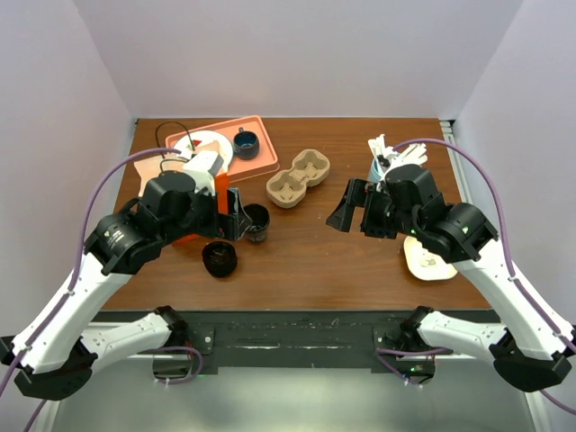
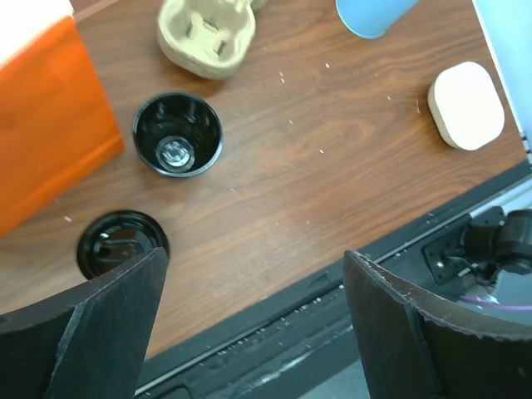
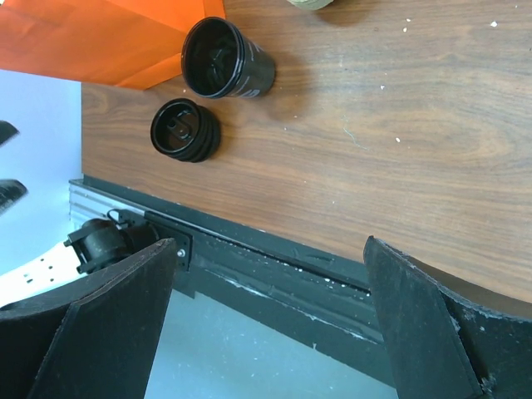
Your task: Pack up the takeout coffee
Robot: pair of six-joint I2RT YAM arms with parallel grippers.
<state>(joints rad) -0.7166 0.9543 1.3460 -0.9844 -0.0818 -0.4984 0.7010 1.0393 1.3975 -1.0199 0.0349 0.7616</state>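
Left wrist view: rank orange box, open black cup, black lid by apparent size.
1. orange box, largest, though cropped at the edge.
2. open black cup and black lid: about alike; lid partly hidden, so unranked.

Cardboard cup carrier point(image 1: 298, 177) sits mid-desk point(image 1: 315, 256). Back-left of the carrier, an orange tray point(image 1: 265, 155) with a white plate point(image 1: 205, 144). Front-left of it, a lidless black cup point(image 1: 256, 222) stands upright, with a low black lid piece point(image 1: 219, 259) nearer the edge. To the carrier's right, a blue cup point(image 2: 374, 17). Front-right, a cream rounded pad point(image 2: 465, 104).
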